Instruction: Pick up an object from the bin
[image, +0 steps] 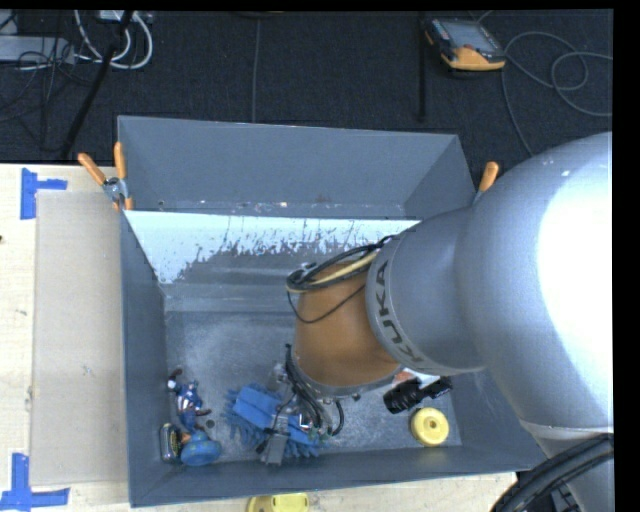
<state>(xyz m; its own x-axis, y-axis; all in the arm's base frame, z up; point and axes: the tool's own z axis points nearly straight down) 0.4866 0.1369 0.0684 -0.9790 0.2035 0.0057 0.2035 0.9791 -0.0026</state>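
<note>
Camera view: grey bin (220, 340) held few loose things along front edge. Arm (500, 290) extended in from right, orange wrist cover (335, 340) over bin middle. Gripper (285, 432) sat low over blue bristly brush-like thing (250, 408) at middle of front edge; whether claw was released or clenched, could not tell. Yellow disc (431, 428) and black cylinder (402, 399) lay near front right corner, small blue toys (190, 425) in front left corner.

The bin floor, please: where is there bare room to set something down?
The floor is bare at the back left, between the back wall and the arm. The front is crowded: blue figures in the left corner, a blue brush under the arm, a black piece and yellow wheel right.
</note>
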